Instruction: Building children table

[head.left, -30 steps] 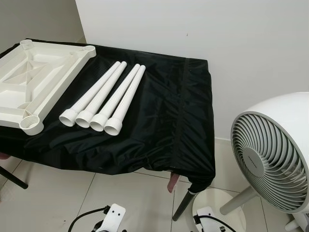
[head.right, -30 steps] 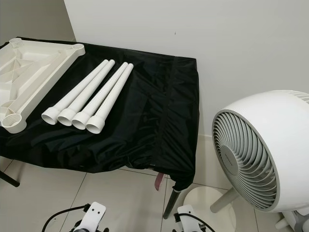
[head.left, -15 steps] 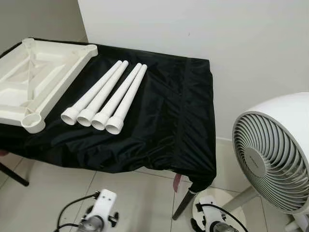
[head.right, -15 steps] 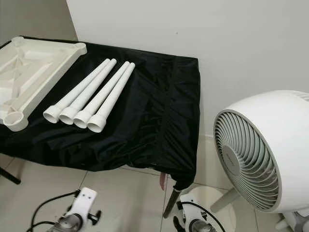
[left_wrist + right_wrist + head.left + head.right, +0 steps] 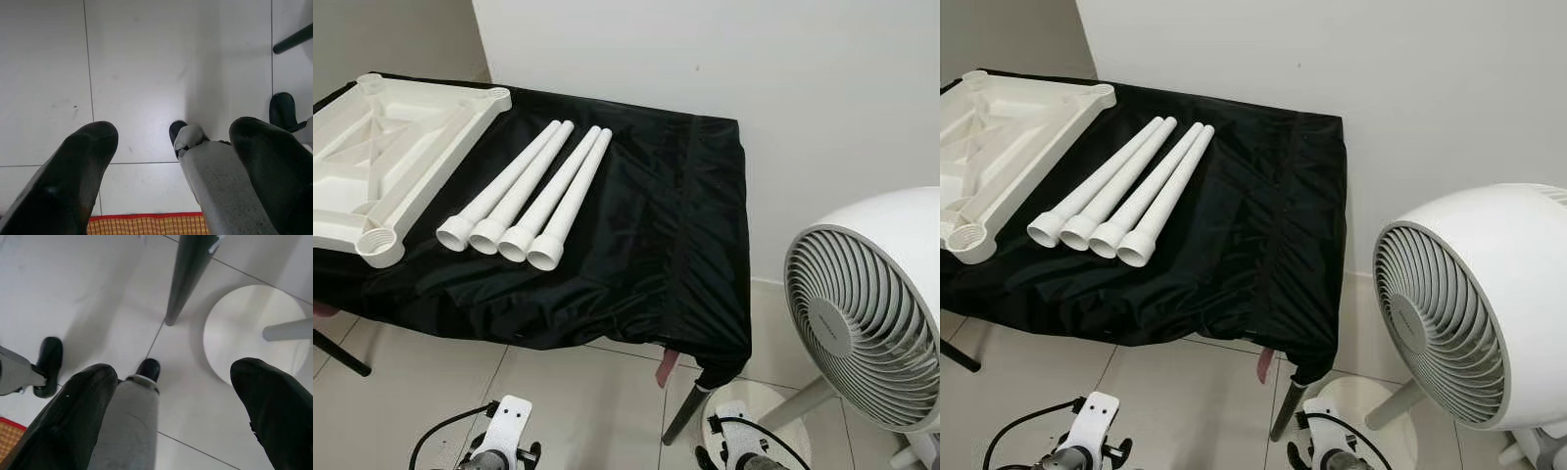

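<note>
Inverted white tabletop (image 5: pixel 382 162) lies at far left on the black-draped table (image 5: pixel 646 255); four white legs (image 5: pixel 524 196) lie side by side just right of it, positions unchanged. Left gripper (image 5: pixel 171 161) and right gripper (image 5: pixel 171 396) hang low over the floor tiles, fingers spread wide, empty. Left wrist has dropped lower since half a second ago. White fan (image 5: pixel 867 313) stands right.

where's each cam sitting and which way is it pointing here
Head eyes: look forward and down at the black-draped table, four white legs, tabletop and fan; both wrists low in frame.
Left wrist: faces floor tiles past the open left gripper.
Right wrist: faces floor past the open right gripper.
Shared: fan base, table's leg.
</note>
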`<state>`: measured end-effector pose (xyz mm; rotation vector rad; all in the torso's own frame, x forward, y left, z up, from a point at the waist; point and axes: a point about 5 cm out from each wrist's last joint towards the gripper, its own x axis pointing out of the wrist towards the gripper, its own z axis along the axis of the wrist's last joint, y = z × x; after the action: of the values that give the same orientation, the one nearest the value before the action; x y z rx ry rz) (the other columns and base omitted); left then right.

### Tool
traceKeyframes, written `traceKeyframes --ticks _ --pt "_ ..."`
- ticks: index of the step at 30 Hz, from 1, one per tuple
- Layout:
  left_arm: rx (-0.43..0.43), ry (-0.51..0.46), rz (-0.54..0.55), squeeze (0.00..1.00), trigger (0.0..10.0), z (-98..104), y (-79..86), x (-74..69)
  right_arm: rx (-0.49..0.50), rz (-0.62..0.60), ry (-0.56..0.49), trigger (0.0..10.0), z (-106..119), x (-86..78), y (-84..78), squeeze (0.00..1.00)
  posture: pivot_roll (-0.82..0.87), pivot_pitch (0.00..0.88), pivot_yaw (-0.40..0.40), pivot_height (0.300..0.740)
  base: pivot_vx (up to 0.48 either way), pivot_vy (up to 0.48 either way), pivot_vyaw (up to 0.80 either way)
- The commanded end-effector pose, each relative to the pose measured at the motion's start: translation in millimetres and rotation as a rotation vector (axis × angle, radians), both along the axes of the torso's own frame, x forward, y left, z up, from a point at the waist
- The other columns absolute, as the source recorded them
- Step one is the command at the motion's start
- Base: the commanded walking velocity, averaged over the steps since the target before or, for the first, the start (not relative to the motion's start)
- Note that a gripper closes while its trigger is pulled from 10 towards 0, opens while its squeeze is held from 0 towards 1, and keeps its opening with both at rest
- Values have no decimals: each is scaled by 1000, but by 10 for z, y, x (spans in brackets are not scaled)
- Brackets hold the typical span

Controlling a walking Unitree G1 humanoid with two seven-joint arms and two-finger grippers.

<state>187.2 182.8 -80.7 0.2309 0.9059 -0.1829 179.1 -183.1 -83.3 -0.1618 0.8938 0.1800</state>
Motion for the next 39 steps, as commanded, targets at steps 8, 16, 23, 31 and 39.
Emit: traceKeyframes --ticks 8,16,23,31,39 --pt "26 35 7 0 10000 -83 -35 -165 12 -86 32 10000 -58 -163 -113 0 74 10 53 740 0 0 0" --pt "3 37 66 0 10000 -82 -23 -159 17 -150 14 10000 -68 -237 -184 0 67 17 60 740 0 0 0" --pt "-8 38 82 0 10000 -88 -69 -160 15 -95 23 10000 -78 -219 -83 0 99 0 32 740 0 0 0" --pt "-13 64 102 0 10000 -111 -49 -209 11 -70 13 10000 -56 -142 -31 0 101 0 41 740 0 0 0" --pt "18 77 84 0 10000 -113 -28 -208 -1 -64 19 10000 -56 -147 -57 0 103 0 30 740 0 285 0"
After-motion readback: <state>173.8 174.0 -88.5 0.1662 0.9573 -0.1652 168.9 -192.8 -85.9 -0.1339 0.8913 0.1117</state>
